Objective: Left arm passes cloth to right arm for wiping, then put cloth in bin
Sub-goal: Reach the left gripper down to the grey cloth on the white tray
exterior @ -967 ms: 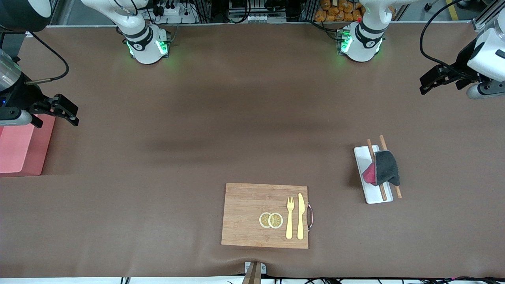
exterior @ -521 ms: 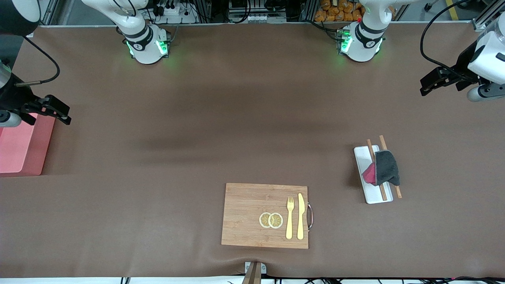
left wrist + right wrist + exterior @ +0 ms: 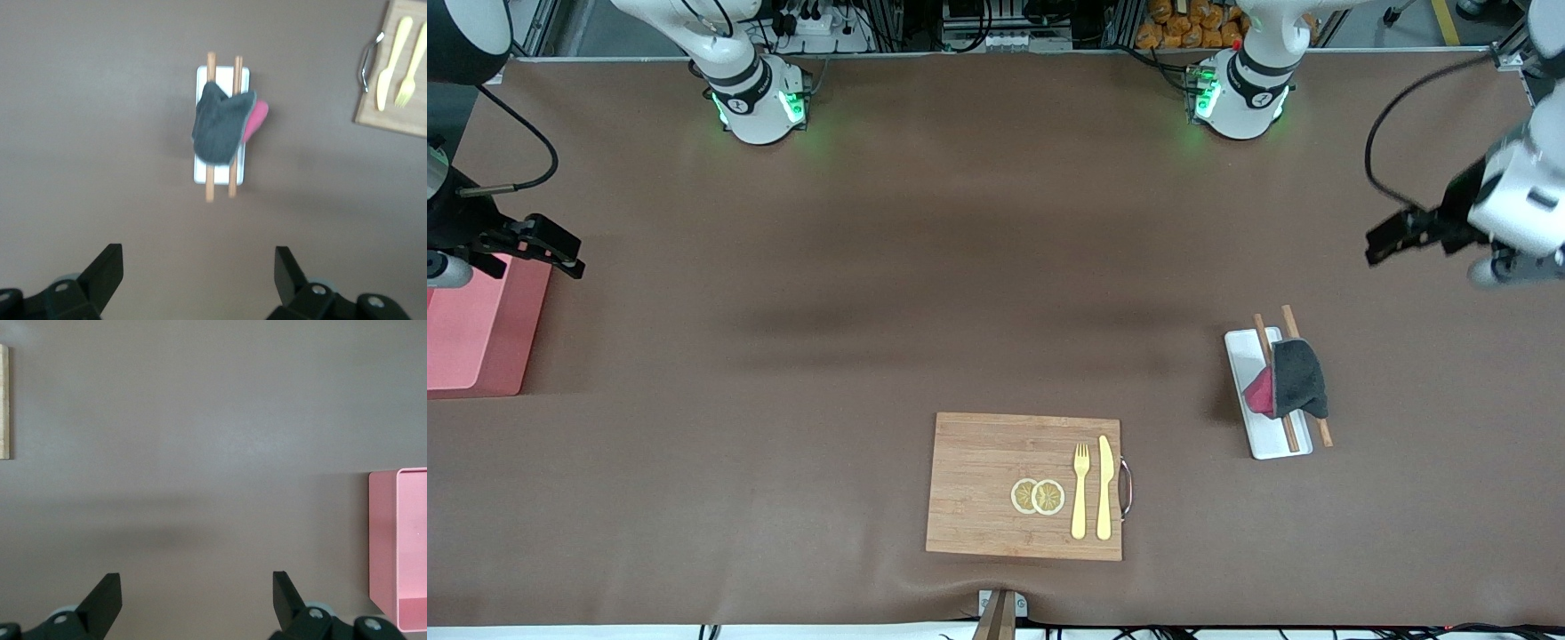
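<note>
cloth [image 3: 1296,379] draped over chopsticks [image 3: 1289,434] on tray [image 3: 1263,444], both grippers spread and empty.

lay toward the left arm's end of the table, farther from the front camera than the board [image 3: 996,484], long axis running with the tray's length, toward and away from that camera; dark grey side up, magenta part poking out at the edge facing the board. crossed both chopsticks, which ran lengthwise along the tray with ends sticking past it. hung in the air over bare table near that end: left gripper [image 3: 1389,237], fingers wide apart, holding nothing, tray and cloth well apart from it in the left wrist view. hung at the right arm's end by the bin [image 3: 480,329]: right gripper [image 3: 551,246], jaws likewise wide, nothing between them. rested on the board: fork [image 3: 1080,491], knife [image 3: 1104,487], two lemon slices [image 3: 1038,496].
</note>
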`<action>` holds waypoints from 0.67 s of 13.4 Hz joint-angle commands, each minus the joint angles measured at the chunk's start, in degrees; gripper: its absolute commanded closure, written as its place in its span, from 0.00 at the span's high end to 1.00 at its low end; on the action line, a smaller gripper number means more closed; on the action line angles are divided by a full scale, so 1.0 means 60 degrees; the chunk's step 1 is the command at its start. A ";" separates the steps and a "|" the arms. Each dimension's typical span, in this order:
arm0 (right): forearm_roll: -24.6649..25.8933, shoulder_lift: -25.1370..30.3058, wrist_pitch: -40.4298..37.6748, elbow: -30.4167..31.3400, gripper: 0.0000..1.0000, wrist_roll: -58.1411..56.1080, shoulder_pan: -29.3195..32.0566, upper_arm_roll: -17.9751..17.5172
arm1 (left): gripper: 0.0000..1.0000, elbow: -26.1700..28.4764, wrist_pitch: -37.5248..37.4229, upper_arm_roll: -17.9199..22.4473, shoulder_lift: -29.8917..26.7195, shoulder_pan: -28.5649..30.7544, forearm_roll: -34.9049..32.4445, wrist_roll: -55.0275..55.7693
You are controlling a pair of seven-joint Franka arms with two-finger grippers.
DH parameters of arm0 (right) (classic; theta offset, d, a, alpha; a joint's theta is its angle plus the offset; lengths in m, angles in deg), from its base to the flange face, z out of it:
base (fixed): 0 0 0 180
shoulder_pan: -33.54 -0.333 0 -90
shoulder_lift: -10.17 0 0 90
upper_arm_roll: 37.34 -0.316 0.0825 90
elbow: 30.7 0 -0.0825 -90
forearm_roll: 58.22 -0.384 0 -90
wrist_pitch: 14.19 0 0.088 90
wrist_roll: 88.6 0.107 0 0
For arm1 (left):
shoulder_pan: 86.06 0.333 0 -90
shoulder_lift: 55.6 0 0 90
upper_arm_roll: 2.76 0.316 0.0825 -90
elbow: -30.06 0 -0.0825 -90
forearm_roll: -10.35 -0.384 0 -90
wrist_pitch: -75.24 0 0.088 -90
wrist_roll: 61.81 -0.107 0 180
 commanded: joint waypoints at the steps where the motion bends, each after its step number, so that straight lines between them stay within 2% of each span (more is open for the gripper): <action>1: 0.0241 0.0033 -0.0100 -0.0010 1.00 -0.0064 0.0151 -0.0086 | 1.00 -0.0154 0.1051 -0.0011 0.1069 0.0078 0.0121 0.0037; 3: 0.0534 -0.0055 -0.0115 -0.0127 1.00 0.0008 0.0180 -0.0086 | 1.00 -0.0125 0.1841 0.0004 0.2005 0.0019 -0.0026 0.0066; 7: 0.0564 -0.0333 -0.0114 -0.0186 1.00 0.0052 0.0444 -0.0086 | 1.00 -0.0081 0.3688 0.0004 0.3560 0.0078 -0.0040 0.0125; 9: 0.0491 -0.0450 -0.0129 -0.0215 1.00 0.0692 0.0430 -0.0100 | 1.00 -0.0081 0.3780 0.0033 0.3884 0.0034 -0.0273 0.0067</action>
